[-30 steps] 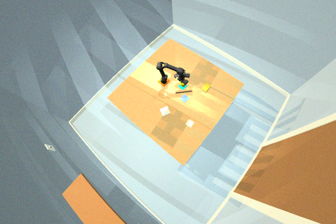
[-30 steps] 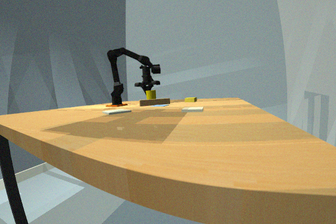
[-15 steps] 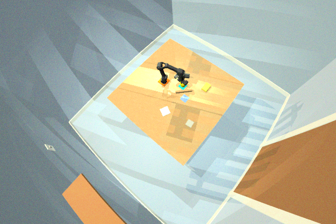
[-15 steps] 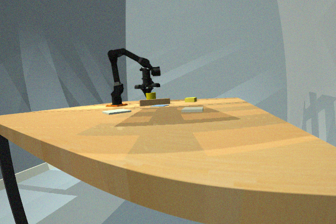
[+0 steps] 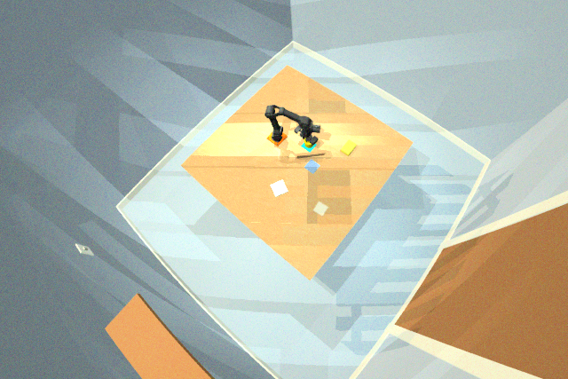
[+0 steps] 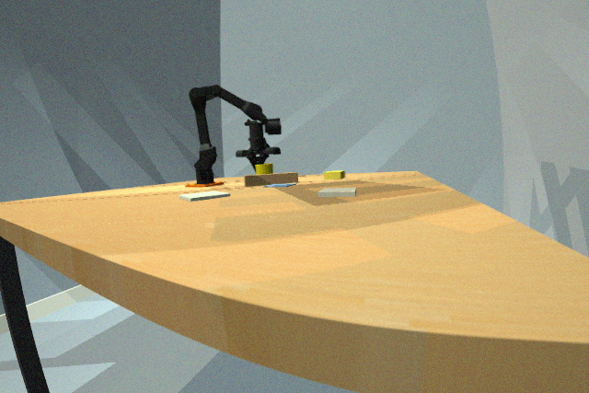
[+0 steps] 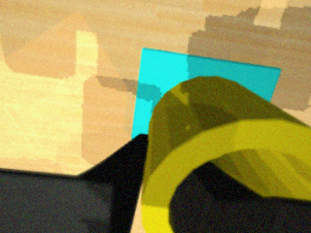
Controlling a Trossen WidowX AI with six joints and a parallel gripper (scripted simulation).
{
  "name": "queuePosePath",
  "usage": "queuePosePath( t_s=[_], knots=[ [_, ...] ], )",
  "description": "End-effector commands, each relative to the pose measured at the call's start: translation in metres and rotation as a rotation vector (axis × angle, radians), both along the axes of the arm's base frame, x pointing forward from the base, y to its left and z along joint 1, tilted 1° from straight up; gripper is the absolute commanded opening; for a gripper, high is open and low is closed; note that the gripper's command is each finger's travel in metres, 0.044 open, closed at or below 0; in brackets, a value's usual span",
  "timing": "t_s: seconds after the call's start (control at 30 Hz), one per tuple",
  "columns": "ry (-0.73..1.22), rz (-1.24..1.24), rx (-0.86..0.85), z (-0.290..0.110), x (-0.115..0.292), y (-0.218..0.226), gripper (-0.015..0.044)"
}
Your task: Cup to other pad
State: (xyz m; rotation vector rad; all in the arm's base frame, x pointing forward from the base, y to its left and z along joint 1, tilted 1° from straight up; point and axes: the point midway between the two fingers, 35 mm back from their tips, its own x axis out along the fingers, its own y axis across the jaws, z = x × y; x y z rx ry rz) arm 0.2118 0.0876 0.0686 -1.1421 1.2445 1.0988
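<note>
The yellow cup (image 5: 308,143) (image 6: 263,168) (image 7: 194,109) is upright over the cyan pad (image 5: 309,148) (image 7: 162,63). A low barrier hides its base in the exterior view, so I cannot tell whether it touches the pad. My gripper (image 6: 259,167) (image 7: 156,144) points down and is shut on the cup's wall, one dark finger outside and one inside the rim. The marbles are not visible. The other pad, a blue one (image 5: 312,166) (image 6: 281,185), lies on the far side of the barrier from the cup.
The low brown barrier (image 5: 311,154) (image 6: 271,179) stands between the pads. A yellow block (image 5: 348,147) (image 6: 334,174) lies to the right. A white slab (image 5: 279,187) (image 6: 204,195) and a pale grey block (image 5: 320,208) (image 6: 337,191) lie beyond the blue pad.
</note>
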Motion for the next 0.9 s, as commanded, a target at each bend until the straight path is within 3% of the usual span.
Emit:
queuePosePath(
  t_s=[0.0, 0.03, 0.23, 0.87],
  knots=[
    [-0.001, 0.0, 0.0, 0.0, 0.0, 0.0, 0.0],
    [-0.001, 0.0, 0.0, 0.0, 0.0, 0.0, 0.0],
    [-0.001, 0.0, 0.0, 0.0, 0.0, 0.0, 0.0147],
    [0.0, -0.001, -0.001, 0.013, 0.001, 0.001, 0.0147]
  ],
)
